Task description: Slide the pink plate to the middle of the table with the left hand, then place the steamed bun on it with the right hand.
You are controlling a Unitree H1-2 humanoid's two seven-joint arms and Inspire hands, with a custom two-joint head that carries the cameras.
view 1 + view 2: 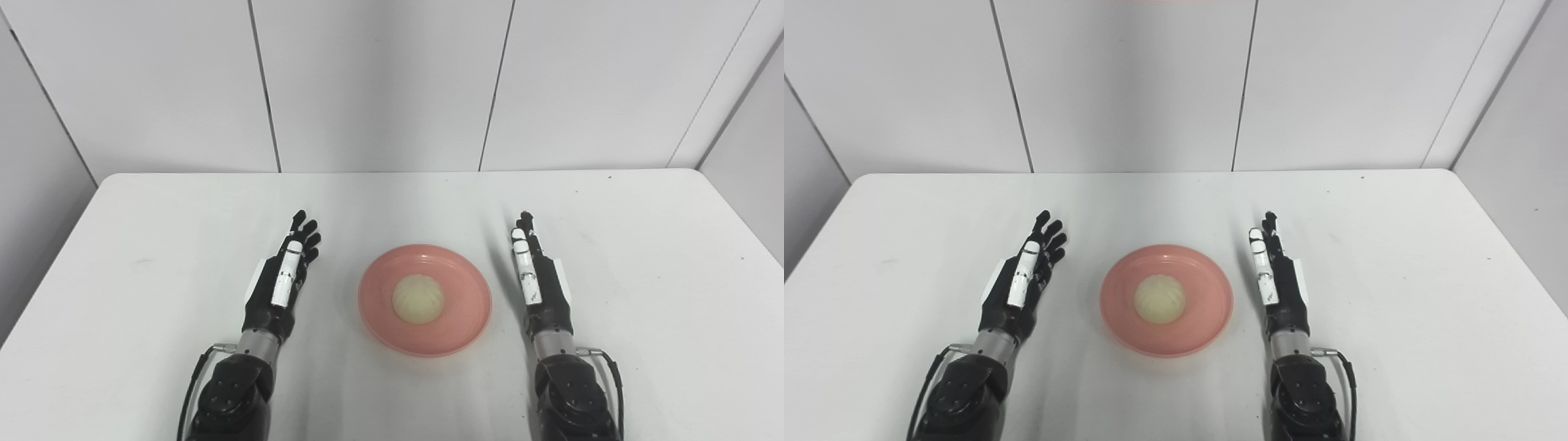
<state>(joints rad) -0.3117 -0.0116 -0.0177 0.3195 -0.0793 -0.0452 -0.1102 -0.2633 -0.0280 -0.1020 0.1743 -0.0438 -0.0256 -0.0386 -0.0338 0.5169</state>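
A pink plate lies near the middle of the white table, toward the front. A pale steamed bun sits in the plate's centre. My left hand rests to the left of the plate, apart from it, open with its fingers stretched forward and nothing in it. My right hand stands to the right of the plate, also apart from it, open with straight fingers and holding nothing.
The white table reaches to grey wall panels at the back. Its left and right edges show at the picture's sides. Dark cables loop beside both forearms near the bottom edge.
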